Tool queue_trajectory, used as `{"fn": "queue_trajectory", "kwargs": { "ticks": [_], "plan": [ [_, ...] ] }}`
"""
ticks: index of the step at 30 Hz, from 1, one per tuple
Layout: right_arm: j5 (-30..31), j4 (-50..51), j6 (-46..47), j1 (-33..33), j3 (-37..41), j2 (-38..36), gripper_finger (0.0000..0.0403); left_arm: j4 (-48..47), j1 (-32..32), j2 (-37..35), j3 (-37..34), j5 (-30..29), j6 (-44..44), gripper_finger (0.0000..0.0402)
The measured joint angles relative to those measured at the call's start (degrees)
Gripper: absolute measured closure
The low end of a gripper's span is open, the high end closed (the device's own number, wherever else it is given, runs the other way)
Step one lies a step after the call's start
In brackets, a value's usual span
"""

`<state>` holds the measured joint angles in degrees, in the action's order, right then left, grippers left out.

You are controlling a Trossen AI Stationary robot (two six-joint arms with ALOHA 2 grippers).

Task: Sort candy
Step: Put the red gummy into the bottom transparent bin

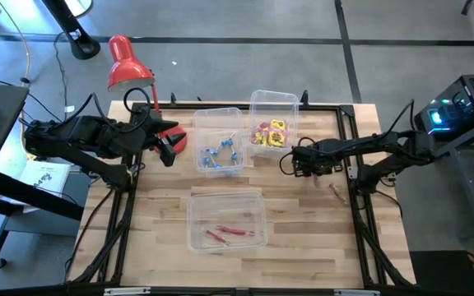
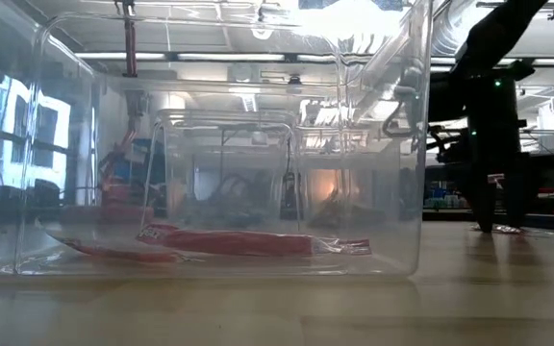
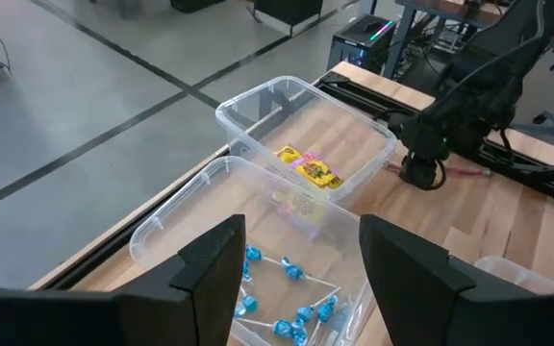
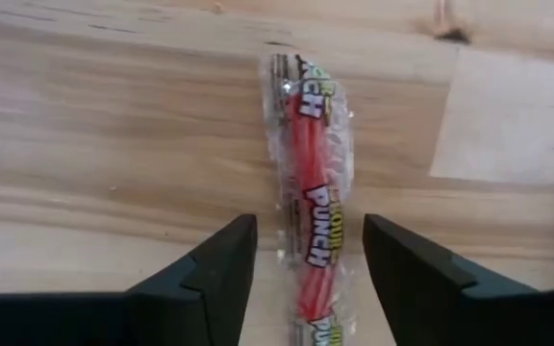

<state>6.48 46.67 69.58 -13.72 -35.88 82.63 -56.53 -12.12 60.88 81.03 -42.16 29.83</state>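
My right gripper (image 1: 300, 162) (image 4: 308, 226) is open and down at the table, to the right of the two far bins. Its fingers stand on either side of a slim red stick (image 4: 311, 144) in a clear wrapper that lies flat on the wood. Another red stick (image 1: 336, 193) lies on the table nearer the right edge. My left gripper (image 1: 169, 150) (image 3: 301, 240) is open and hangs in the air left of the bin with the blue twist-wrapped pieces (image 1: 220, 154) (image 3: 291, 308). Yellow packets (image 1: 268, 131) (image 3: 308, 168) lie in the far right bin, red sticks (image 1: 229, 233) (image 2: 229, 242) in the near bin.
Three clear plastic bins stand on the wooden table: the blue-candy bin (image 1: 239, 115), the yellow-candy bin (image 1: 290, 100) and the near bin (image 1: 194, 205). A red desk lamp (image 1: 126, 62) stands at the far left corner. Bare wood shows between the bins and along the right side.
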Motion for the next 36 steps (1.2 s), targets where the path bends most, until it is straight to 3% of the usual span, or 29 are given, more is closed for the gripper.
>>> {"fn": "queue_trajectory", "kwargs": {
  "ticks": [5,11,17,23,28,32,36],
  "plan": [
    [-2.2,-3.4,-0.2,0.9,1.7,-0.2,0.0233,0.0,0.0,0.0,0.0,0.0,0.0,0.0202],
    [-1.6,-1.2,0.5,5.9,1.6,-0.4,0.038,0.0,0.0,0.0,0.0,0.0,0.0,0.0202],
    [-9.0,6.0,1.7,11.6,-2.0,-2.9,0.0396,-0.1,0.0,-0.4,0.0,-0.3,-2.1,0.0202],
    [-6.2,13.3,2.1,18.8,-12.1,-8.3,0.04,-0.1,0.0,-1.9,0.0,-2.3,-2.5,0.0202],
    [2.5,6.0,-1.1,25.1,-24.0,-10.5,0.0401,-0.2,0.0,-2.7,0.0,-4.3,-2.5,0.0202],
    [7.0,-13.0,-11.9,27.8,-29.5,-10.0,0.0402,-0.2,0.0,-2.8,0.0,-5.1,-2.6,0.0202],
    [6.7,-30.2,-22.4,28.3,-30.0,-6.7,0.0402,-0.2,0.5,-2.6,0.0,-5.0,-2.7,0.0202]
  ]
}}
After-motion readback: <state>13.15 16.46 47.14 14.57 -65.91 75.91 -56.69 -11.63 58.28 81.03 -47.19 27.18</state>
